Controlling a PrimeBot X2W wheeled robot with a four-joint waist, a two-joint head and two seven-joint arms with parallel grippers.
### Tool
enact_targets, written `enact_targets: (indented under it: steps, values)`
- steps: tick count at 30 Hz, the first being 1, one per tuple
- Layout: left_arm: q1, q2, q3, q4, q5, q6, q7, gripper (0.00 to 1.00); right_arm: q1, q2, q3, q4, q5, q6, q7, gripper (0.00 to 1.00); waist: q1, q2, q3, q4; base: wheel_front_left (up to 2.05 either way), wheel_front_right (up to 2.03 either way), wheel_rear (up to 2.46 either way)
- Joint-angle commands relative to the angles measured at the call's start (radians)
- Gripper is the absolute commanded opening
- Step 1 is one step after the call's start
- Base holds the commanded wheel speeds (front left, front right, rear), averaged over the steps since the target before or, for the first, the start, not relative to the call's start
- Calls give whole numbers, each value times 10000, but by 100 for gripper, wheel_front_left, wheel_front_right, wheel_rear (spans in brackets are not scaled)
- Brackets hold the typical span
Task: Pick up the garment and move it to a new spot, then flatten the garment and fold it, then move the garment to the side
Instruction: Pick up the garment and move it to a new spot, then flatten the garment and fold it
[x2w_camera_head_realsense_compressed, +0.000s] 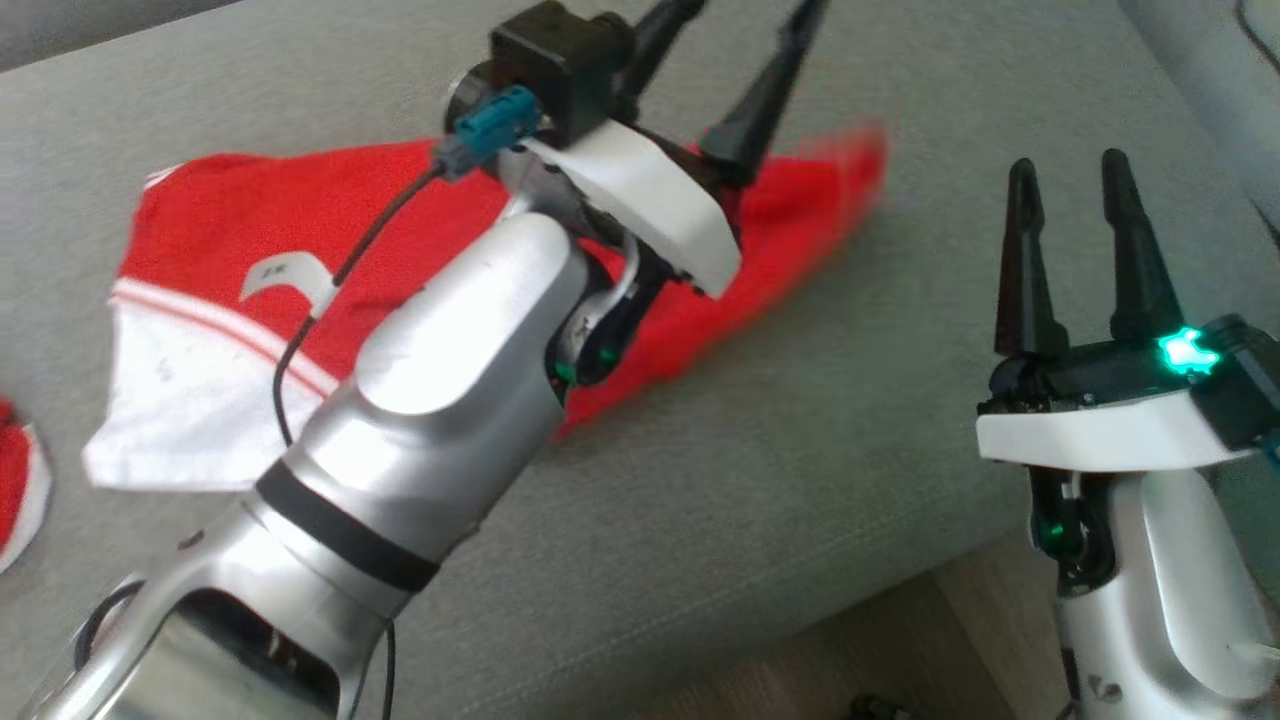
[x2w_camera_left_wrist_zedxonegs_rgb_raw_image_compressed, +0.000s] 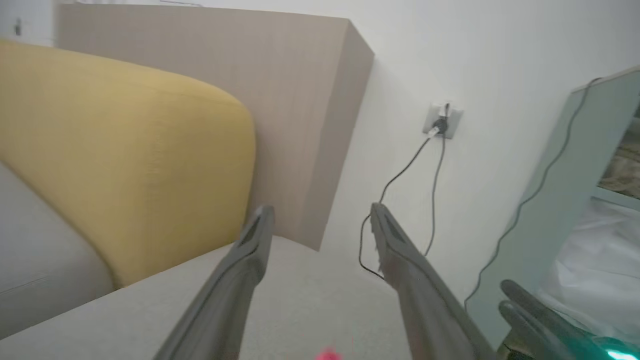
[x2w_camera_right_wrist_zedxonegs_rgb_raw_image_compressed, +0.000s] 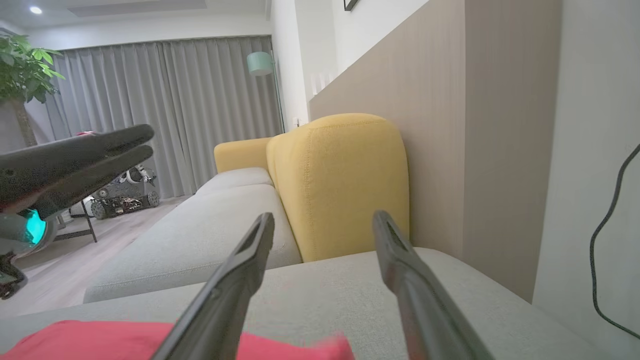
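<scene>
garment (x2w_camera_head_realsense_compressed: 250, 260), red w/ white part, lies spread on grey sofa seat (x2w_camera_head_realsense_compressed: 800, 450), approx 10 o'clock in head view. left pincer (x2w_camera_left_wrist_zedxonegs_rgb_raw_image_compressed: 321, 210) open, nothing btwn fingers, over garment's 3 o'clock half. right pincer (x2w_camera_head_realsense_compressed: 1068, 165) open too, at 3 o'clock, clear of cloth, near seat's front edge.

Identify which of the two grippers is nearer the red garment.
The left gripper: it hangs right above the red garment, while the right gripper stands apart over bare grey cushion.
</scene>
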Motion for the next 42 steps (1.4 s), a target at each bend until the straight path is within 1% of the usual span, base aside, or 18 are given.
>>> enact_targets:
  steps: [1,4,5,8,9,12,15,18,22,26,27,31,35,39,42]
  values:
    - [-631,181,444,-238,-31,131,-109,100,-190,-37,152,-364,-14,-7,-58,100,0,0,-98,293,0,0,0]
    - [-557,183,1055,-216,163,170,-113,100,-166,-37,125,-314,-164,-7,-58,100,0,0,-290,811,0,0,0]
    - [-472,195,1303,-217,316,119,-114,100,-152,-37,139,-296,-236,-7,-58,100,0,0,-382,1027,0,0,0]
    - [53,491,2176,-387,765,-18,-115,100,-56,-37,250,-223,-472,-7,-58,100,0,0,-701,1680,0,0,0]
    - [661,786,2802,-621,1015,-92,-116,100,54,-37,310,-118,-635,-7,-58,100,0,0,-951,2151,0,0,0]
    - [1833,1213,3600,-1099,1374,-211,-116,100,301,-37,312,11,-860,-7,-58,100,0,0,-1258,2877,0,0,0]
    - [3242,1538,4335,-1682,1618,-374,-117,100,547,-37,316,133,-1075,-7,-53,100,0,0,-1489,3461,0,0,0]
    - [4704,1687,4946,-2205,1844,-543,-117,100,797,-37,236,242,-1168,-7,-22,100,0,0,-1688,3939,0,0,0]
    - [6408,1461,5673,-2832,2269,-761,-117,100,1162,-37,109,340,-1252,-7,16,100,0,0,-1918,4384,0,0,0]
    - [7869,823,6471,-3307,2860,-885,-117,100,1386,-37,72,406,-1320,-7,29,100,0,0,-2037,4581,0,0,0]
    - [7869,823,6471,-3307,2860,-885,-117,100,1386,-37,72,406,-1320,-7,29,100,0,0,-2037,4581,0,0,0]
    - [8465,365,7000,-3494,3212,-1137,-118,100,1473,-37,41,424,-1400,-7,92,100,0,0,-2088,4777,0,0,0]
    - [8465,227,7254,-3502,3452,-1365,-118,100,1335,-37,390,407,-1554,-7,203,100,0,0,-2087,4897,0,0,0]
    - [8294,191,7367,-3466,3593,-1511,-118,100,939,-37,1136,449,-1727,-7,477,100,0,0,-1867,5138,0,0,0]
    - [8181,184,7260,-3473,3395,-1542,-118,100,462,-37,2003,824,-1904,-7,871,100,0,0,-1582,5408,0,0,0]
